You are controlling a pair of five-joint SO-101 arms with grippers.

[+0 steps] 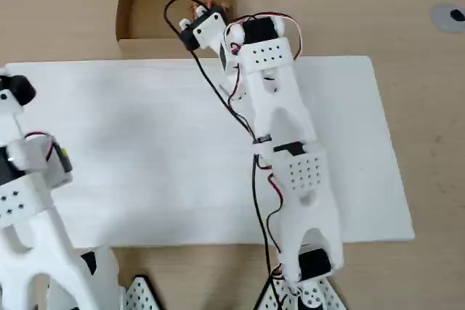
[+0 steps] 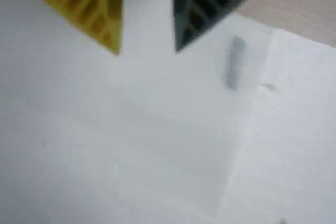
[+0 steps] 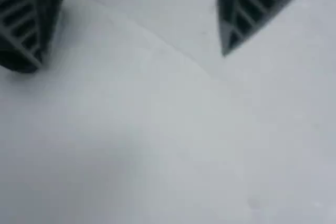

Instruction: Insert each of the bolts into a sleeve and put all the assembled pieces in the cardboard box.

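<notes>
Right hand (image 3: 126,61): fingers spread wide, grasping nothing, over the white mat (image 1: 145,143) beside the cardboard box (image 1: 125,5), probably the drop-off spot.
Left hand (image 2: 147,52): released, empty, near a small grey patch on the mat; bolt, sleeve or just a mark unclear.
Writing: none readable.

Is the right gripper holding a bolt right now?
No, the right gripper is open, its jaws wide apart with bare white mat between them.
</notes>
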